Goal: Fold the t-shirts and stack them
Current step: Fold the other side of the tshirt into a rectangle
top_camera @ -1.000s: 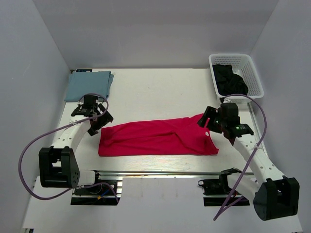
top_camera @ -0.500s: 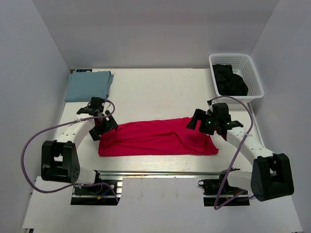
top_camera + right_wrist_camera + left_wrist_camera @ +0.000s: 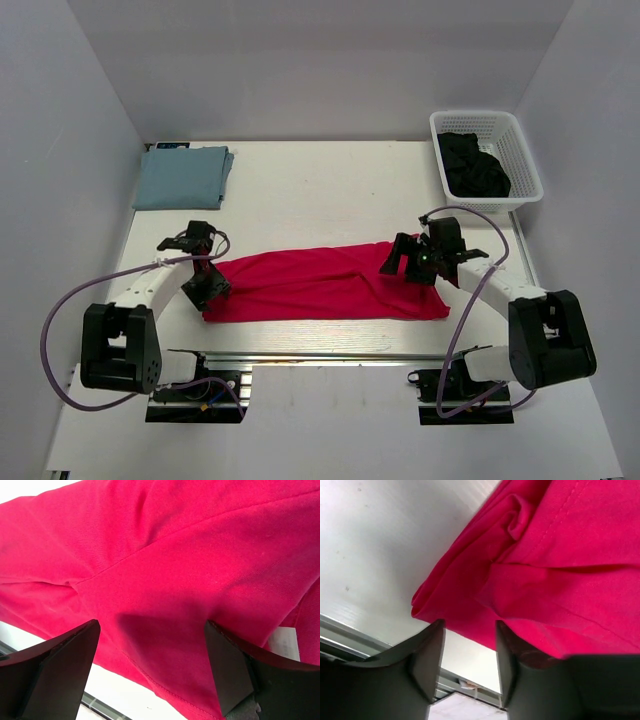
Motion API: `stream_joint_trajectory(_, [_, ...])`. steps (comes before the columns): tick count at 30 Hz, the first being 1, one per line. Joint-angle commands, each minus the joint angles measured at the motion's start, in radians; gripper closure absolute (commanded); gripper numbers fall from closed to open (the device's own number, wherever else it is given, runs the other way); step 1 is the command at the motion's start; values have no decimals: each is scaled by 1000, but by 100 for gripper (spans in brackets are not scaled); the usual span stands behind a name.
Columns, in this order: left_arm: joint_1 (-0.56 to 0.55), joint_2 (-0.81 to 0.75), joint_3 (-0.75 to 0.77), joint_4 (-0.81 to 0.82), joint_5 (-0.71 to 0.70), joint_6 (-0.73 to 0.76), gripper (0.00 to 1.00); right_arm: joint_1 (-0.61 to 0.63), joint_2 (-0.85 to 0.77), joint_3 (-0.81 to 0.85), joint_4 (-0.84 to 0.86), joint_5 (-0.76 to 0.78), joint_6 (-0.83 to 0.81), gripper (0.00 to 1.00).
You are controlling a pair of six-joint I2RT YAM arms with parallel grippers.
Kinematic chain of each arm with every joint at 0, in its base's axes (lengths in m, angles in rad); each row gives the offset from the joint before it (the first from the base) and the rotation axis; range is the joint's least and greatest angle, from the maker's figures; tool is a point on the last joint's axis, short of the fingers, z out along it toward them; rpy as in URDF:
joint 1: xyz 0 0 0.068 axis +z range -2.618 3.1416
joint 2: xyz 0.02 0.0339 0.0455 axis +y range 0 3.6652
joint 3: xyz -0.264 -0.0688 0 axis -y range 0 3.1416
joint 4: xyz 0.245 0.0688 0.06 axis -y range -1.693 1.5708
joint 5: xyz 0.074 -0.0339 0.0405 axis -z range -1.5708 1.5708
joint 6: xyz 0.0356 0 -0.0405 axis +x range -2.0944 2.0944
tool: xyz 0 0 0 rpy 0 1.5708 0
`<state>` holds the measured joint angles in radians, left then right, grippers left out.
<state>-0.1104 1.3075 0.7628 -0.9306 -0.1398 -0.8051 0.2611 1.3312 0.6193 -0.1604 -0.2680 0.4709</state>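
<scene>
T-shirt [image 3: 320, 285] beneath parted jaws, perhaps touching.

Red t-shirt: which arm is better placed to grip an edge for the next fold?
Left, probably: the left gripper is open with a corner of the red t-shirt just ahead; the right gripper is open above flat cloth.

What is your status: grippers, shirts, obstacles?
Left gripper open at left end of red t-shirt. Right gripper open over its right end. Blue-grey t-shirt folded, far-left corner. Nothing in the way.

A robot lab booth — bare white walls [image 3: 330, 70], white table [image 3: 320, 190], two bolted arms [image 3: 150, 283].
</scene>
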Motion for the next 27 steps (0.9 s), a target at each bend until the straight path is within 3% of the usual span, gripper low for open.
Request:
stream_joint_trajectory(1, [3,-10,-16,53,19,-22,47,-6,20,2,19,6,3,10])
stream_joint_trajectory(11, [3,61,-36,133,-12,-49,48,-3,46,-6,38,-19,-2,10])
stream_joint_trajectory(14, [3,70,-36,165,-12,-49,64,-2,56,-6,39,-25,-2,10])
stream_joint_trajectory(15, [3,70,-36,165,-12,-49,86,-5,56,-4,38,-25,-3,10])
stream_joint_trajectory(16, [3,70,-24,165,-12,-49,100,-2,60,-4,38,-28,0,10])
stream_joint_trajectory(27, [3,71,113,145,-89,26,100,-5,65,-3,30,4,3,10])
